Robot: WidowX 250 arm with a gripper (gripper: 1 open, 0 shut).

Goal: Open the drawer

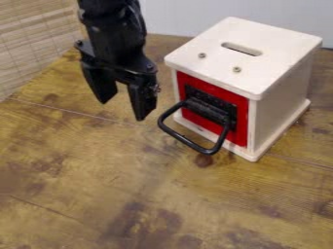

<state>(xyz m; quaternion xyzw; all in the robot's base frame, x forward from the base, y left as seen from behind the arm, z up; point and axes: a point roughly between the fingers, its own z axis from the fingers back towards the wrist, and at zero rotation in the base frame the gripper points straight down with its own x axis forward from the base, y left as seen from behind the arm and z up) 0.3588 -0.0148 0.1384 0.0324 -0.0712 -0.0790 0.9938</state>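
The drawer (190, 82) shows as a glossy red face set in a cream-white cube casing (260, 58), with a black front panel (208, 105) and a large black loop handle (190, 129) lying out toward the table. It sits pushed into the casing. My black gripper (120, 98) hangs just left of the handle, fingers pointing down and spread apart, open with nothing between them. Its right finger (143, 103) stands close beside the handle loop without touching it.
The casing has a slot (240, 47) on top. A worn wooden table (117, 195) stretches in front and left. A woven mat (33, 44) lies at the far left corner.
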